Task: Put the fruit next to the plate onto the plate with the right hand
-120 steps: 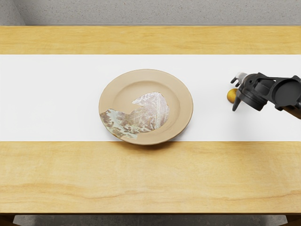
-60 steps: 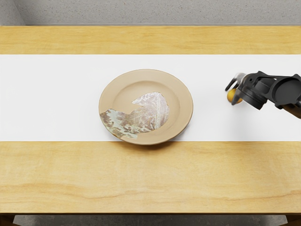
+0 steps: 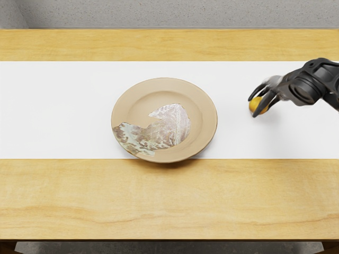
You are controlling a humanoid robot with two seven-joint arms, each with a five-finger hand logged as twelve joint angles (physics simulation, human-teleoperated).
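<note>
Right hand (image 3: 263, 99) – fingers curled – grips fruit (image 3: 256, 104)

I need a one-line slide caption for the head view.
Right robot hand grasps the orange fruit beside the plate on the white runner.

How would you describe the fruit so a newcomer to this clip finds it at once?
Start at the white runner crossing the wooden table, with the tan plate in its middle. Right of the plate, apart from it, the right hand closes around the fruit. It is the only small, round, orange-yellow thing there.
</note>
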